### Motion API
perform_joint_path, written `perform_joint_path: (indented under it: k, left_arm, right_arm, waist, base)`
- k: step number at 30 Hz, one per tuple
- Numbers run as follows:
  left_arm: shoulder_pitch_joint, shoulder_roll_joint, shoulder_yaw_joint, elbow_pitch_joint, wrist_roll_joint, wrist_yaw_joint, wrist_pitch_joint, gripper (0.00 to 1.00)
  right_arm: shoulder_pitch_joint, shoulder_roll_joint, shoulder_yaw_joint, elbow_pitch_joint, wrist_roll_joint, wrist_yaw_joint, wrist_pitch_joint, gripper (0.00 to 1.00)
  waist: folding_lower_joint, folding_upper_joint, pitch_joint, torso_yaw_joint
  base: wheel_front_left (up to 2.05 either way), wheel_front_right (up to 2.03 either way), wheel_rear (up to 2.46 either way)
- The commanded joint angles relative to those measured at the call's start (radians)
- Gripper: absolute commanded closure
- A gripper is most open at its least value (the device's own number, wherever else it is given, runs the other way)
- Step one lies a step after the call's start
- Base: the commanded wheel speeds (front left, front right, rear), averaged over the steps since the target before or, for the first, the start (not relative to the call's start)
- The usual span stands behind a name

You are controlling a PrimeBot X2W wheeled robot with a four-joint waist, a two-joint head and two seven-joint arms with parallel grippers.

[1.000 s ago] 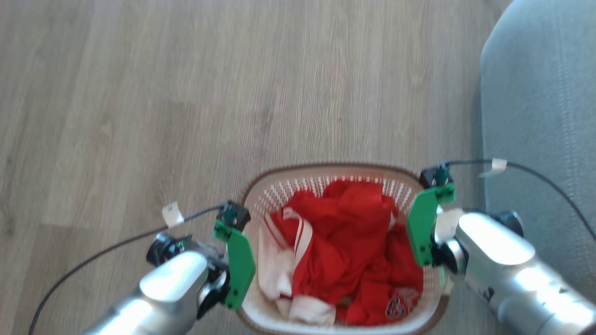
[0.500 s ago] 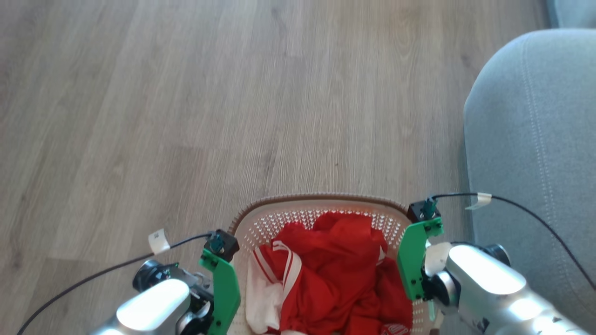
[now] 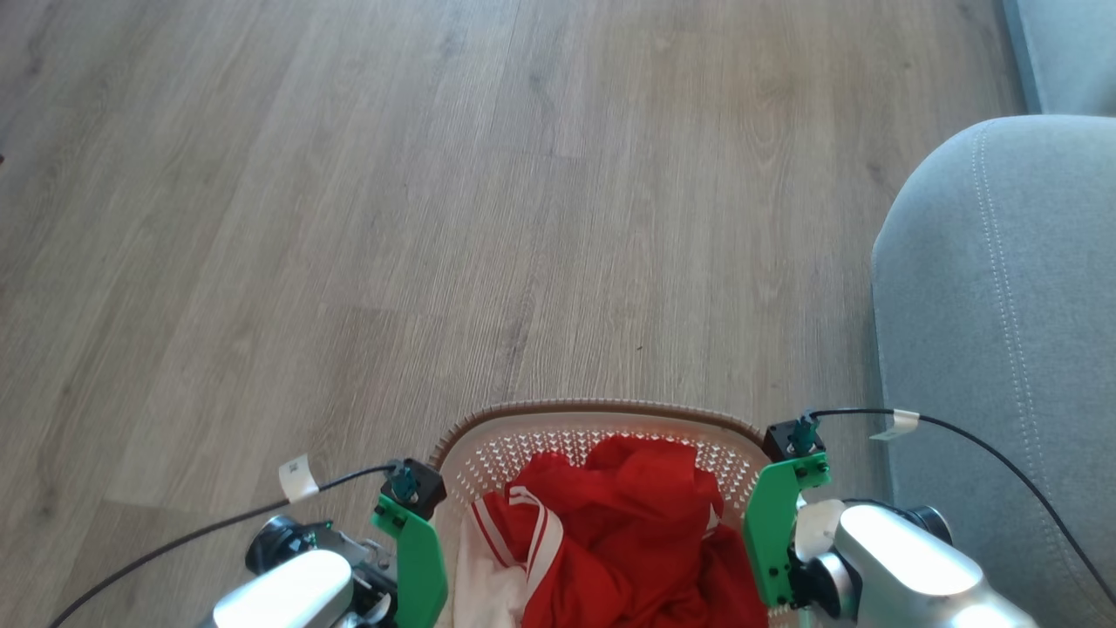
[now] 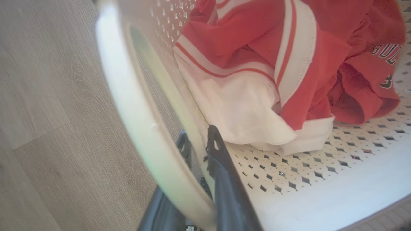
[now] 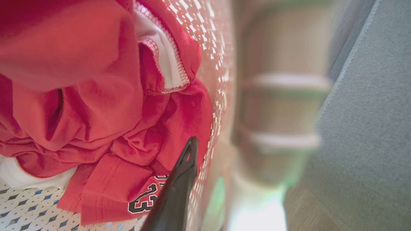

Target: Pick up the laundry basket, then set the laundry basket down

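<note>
The laundry basket, white and perforated with a brown woven-look rim, sits at the bottom middle of the head view between my two arms. Red and white clothes fill it. My left gripper is shut on the basket's left wall, one dark finger inside and one outside. My right gripper grips the right wall; its inner finger lies against the red jersey, and the outer finger is hidden behind the blurred wall and handle.
A grey sofa stands close on the right, next to my right arm and near the basket's right side. Wood-plank floor stretches ahead and to the left. Black cables trail from both wrists.
The whole head view has shifted: basket and arms now sit lower in it and more floor shows ahead. Both grippers keep the same hold on the basket's sides.
</note>
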Motion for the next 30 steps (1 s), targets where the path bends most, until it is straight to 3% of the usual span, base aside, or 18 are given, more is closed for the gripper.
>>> perform_joint_path:
  k: [1,30]
  left_arm:
    - [-0.049,-0.005,0.003,-0.055,0.026,-0.014,-0.005,1.0]
    - [-0.035,0.006,0.003,-0.103,0.021,-0.001,0.058,1.0]
  right_arm:
    - [-0.014,0.054,0.026,-0.067,-0.025,0.034,-0.01,1.0]
    - [0.012,0.069,-0.031,-0.087,-0.085,0.034,0.007,1.0]
  waist:
    - [0.0001,0.0,-0.003,0.001]
    - [0.0001,0.0,-0.006,0.005]
  base:
    - [0.0,0.0,0.0]
    - [0.0,0.0,0.0]
